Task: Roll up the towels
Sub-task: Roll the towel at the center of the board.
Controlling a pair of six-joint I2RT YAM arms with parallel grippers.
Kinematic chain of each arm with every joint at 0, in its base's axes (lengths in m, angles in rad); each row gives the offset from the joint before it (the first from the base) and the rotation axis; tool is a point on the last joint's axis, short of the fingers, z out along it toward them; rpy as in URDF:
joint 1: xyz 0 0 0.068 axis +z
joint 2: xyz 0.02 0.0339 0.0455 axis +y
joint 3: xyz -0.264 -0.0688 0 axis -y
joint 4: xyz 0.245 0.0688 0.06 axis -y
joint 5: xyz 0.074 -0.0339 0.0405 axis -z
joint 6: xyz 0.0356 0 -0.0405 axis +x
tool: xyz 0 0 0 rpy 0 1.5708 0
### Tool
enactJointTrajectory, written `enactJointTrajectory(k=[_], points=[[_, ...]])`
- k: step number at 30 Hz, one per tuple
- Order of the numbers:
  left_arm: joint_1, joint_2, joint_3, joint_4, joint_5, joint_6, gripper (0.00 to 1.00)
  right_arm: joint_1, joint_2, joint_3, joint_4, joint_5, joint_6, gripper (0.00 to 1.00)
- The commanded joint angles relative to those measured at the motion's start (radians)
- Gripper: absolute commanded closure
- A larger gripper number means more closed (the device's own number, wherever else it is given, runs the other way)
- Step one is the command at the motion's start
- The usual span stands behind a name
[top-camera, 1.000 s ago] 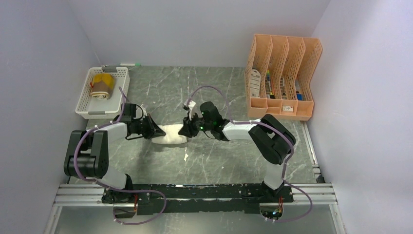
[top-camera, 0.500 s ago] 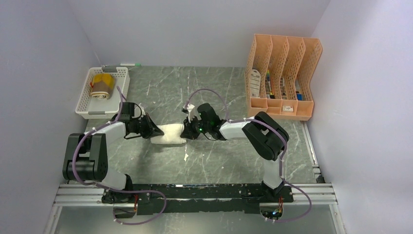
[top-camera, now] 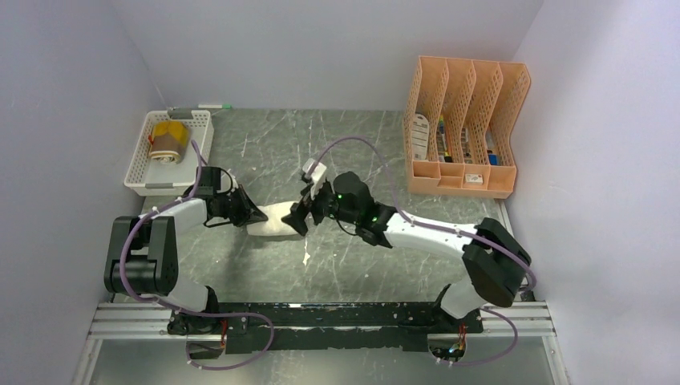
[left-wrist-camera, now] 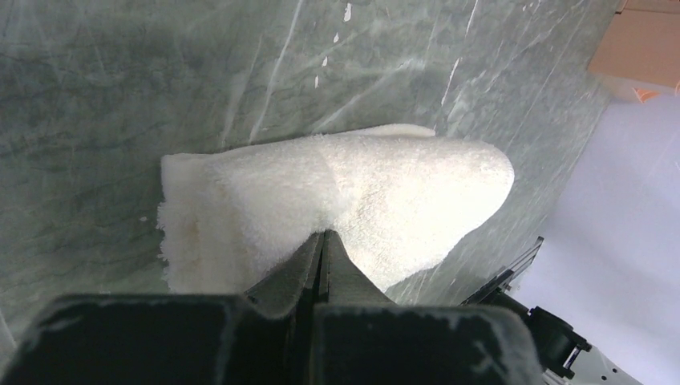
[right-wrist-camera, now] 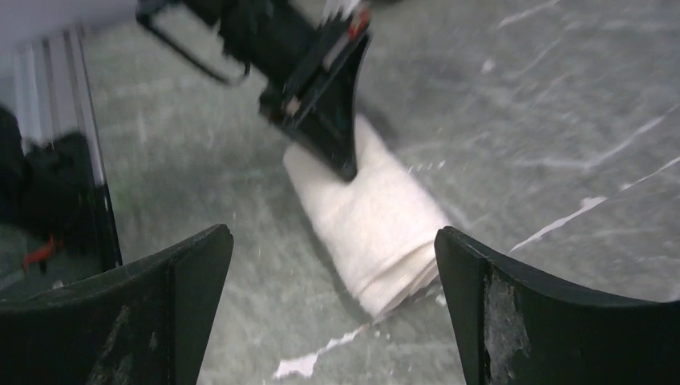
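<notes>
The cream-white towel [top-camera: 273, 221] lies rolled on the grey table, also showing as a fluffy roll [left-wrist-camera: 353, 188] in the left wrist view and as a roll with layered end [right-wrist-camera: 377, 220] in the right wrist view. My left gripper [top-camera: 258, 215] is shut, its joined tips [left-wrist-camera: 325, 236] pressing into the roll's left end. My right gripper [top-camera: 296, 220] stands wide open at the roll's right end, its fingers [right-wrist-camera: 188, 277] apart from the cloth. The mustard-yellow and brown towel [top-camera: 167, 141] sits rolled in the basket.
A white mesh basket [top-camera: 141, 179] stands at the back left, with a marker [top-camera: 210, 106] behind it. An orange file organizer [top-camera: 467, 120] stands at the back right. Walls close in on three sides. A metal rail [top-camera: 321, 318] runs along the near edge.
My right gripper has opened wide and let go of the white roll's right end, and its arm has swung out to the right. The left gripper and the roll have barely moved.
</notes>
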Motion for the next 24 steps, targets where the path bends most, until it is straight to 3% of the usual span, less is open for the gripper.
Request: enactJointTrajectory(k=[1, 4, 6, 8, 15, 20, 24], points=[[0.007, 0.024, -0.037, 0.008, -0.032, 0.01, 0.93, -0.039, 0.033, -0.023, 0.061, 0.12, 0.113, 0.0], [0.008, 0.03, -0.038, 0.006, -0.03, 0.016, 0.93, -0.001, 0.118, 0.082, -0.102, 0.079, -0.004, 0.0], [0.008, 0.034, -0.038, 0.007, -0.026, 0.021, 0.93, 0.103, 0.067, -0.012, 0.049, 0.254, -0.216, 0.0], [0.008, 0.044, -0.037, 0.009, -0.019, 0.023, 0.93, 0.18, 0.026, -0.151, 0.219, 0.325, -0.432, 0.0], [0.008, 0.092, -0.011, 0.002, 0.003, 0.043, 0.93, 0.301, 0.093, -0.204, 0.23, 0.411, -0.777, 0.0], [0.007, 0.152, 0.017, -0.008, 0.045, 0.074, 0.93, 0.421, 0.367, -0.197, 0.584, 0.765, -1.065, 0.0], [0.008, 0.153, 0.031, -0.015, 0.07, 0.084, 0.93, 0.459, 0.648, -0.149, 0.965, 0.911, -1.341, 0.0]])
